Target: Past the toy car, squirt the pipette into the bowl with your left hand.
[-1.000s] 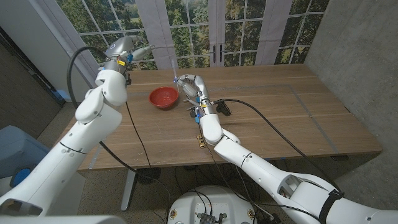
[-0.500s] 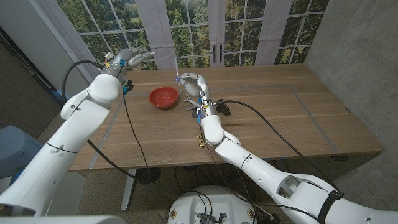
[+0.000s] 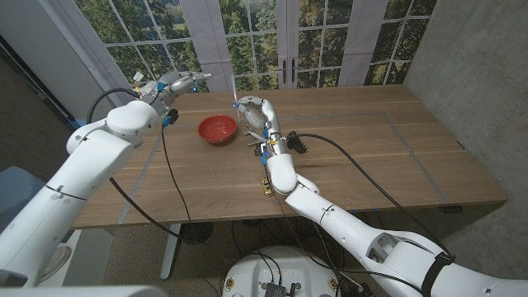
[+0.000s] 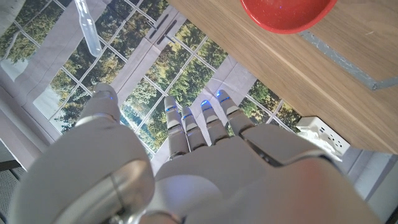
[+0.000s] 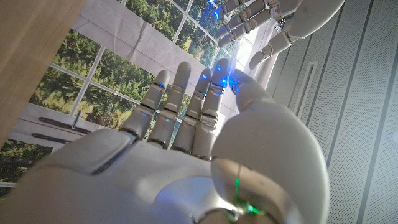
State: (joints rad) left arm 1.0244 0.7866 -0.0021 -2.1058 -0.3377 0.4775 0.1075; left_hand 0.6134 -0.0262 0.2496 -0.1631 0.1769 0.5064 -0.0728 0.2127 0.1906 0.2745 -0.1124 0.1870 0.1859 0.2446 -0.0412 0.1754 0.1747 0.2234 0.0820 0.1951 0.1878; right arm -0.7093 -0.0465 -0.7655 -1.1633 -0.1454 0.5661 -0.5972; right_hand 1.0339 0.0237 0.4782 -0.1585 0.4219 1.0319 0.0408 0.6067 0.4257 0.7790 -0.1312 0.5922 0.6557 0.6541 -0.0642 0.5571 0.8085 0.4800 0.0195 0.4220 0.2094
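Observation:
The red bowl [image 3: 217,129] [image 4: 286,14] sits on the wooden table [image 3: 371,140], left of centre. Just right of it my right hand [image 3: 257,115] [image 5: 186,143] stands with fingers up and pinches a thin clear pipette [image 3: 233,93] [image 4: 87,28] upright at its fingertips, beside the bowl's far right rim. My left hand [image 3: 183,82] [image 4: 186,155] hovers over the table's far left corner, fingers stretched towards the pipette and holding nothing; a gap separates them. A small yellow toy car [image 3: 298,143] lies beside my right forearm.
A black cable [image 3: 363,169] trails across the table from my right wrist. Another cable [image 3: 169,169] hangs off my left arm over the table's left side. Windows and a wall stand close behind the far edge. A white power strip [image 4: 320,134] lies beyond the table.
My left arm has dropped and swung out to the left, while its hand has moved down and right, closer to the pipette. The right hand, pipette and bowl have stayed put.

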